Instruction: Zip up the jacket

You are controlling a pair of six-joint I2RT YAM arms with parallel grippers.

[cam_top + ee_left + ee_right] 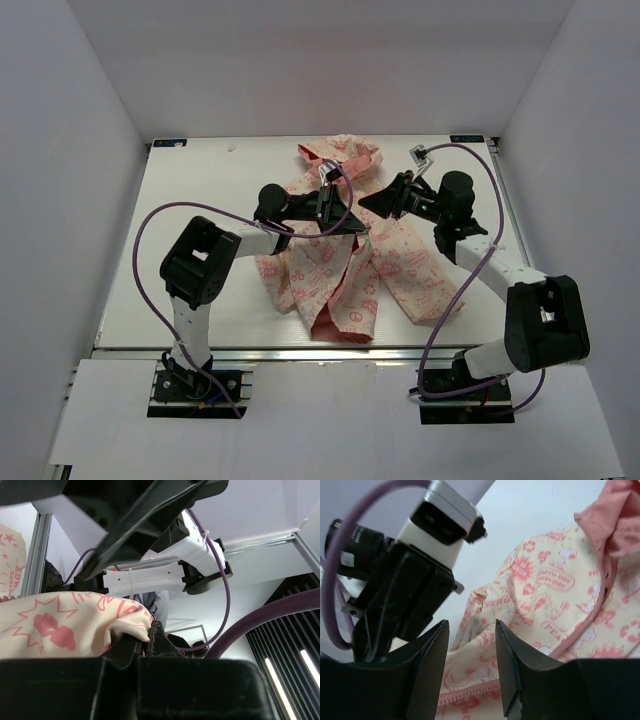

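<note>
White counter (200, 190), white walls (330, 70), jacket (405, 265) lying unzipped, left end effector (145, 639) pinching its fabric, right end effector (471, 670) parted

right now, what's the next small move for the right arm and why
Probably ease the right gripper down and close on the pink zipper strip showing between its open jaws. The left gripper looks shut on the jacket, and the front lies unzipped.
</note>
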